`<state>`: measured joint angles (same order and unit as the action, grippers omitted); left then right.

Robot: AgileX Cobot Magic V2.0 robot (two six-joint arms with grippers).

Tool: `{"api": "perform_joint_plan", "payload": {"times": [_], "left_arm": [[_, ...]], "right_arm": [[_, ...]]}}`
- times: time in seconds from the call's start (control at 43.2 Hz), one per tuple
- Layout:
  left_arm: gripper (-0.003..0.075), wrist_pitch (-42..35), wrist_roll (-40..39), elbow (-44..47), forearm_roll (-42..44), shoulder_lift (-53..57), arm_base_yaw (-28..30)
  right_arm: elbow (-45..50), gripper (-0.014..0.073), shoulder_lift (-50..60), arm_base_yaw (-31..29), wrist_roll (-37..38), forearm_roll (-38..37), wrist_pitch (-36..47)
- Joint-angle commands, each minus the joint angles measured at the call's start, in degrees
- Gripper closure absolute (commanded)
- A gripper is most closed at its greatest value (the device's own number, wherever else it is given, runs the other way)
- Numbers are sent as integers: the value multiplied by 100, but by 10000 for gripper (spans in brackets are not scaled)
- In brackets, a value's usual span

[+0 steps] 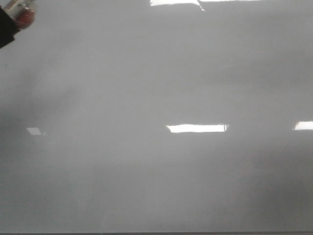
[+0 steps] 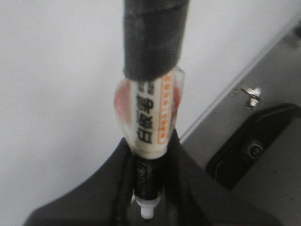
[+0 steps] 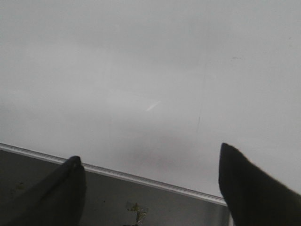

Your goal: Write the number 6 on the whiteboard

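Observation:
The whiteboard is glossy pale grey and fills the front view. No number 6 shows on it in any view. My left gripper sits at the board's far left corner, mostly out of frame. In the left wrist view the left gripper is shut on a marker with a white printed label, a black-taped upper part and a small white tip. The marker hangs over the whiteboard near its edge. My right gripper stands open and empty over the whiteboard, by its rim.
Bright rectangular light reflections lie on the board. A thin metal frame borders it, with grey table beyond. Beside the board near the left arm are a metal clip and a black fixture.

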<state>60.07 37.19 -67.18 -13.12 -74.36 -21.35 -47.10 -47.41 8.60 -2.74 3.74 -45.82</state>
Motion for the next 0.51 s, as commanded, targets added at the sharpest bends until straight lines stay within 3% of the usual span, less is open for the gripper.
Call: {"api": "perform_joint_plan", "payload": {"times": [0.0, 0.185, 0.324, 0.486], "left_arm": [[701, 49, 601, -276, -504, -44, -427], [701, -3, 938, -458, -401, -434, -1308], [701, 19, 965, -631, -359, -688, -1803], [701, -18, 1015, -702, -186, -829, -2177]], "right_arm": [[-242, -8, -76, 4, -55, 12, 137], [-601, -8, -411, 4, -677, 480, -442], [-796, -8, -726, 172, -2042, 1274, -876], [-936, -8, -1056, 814, -3916, 2200, -1406]]}}
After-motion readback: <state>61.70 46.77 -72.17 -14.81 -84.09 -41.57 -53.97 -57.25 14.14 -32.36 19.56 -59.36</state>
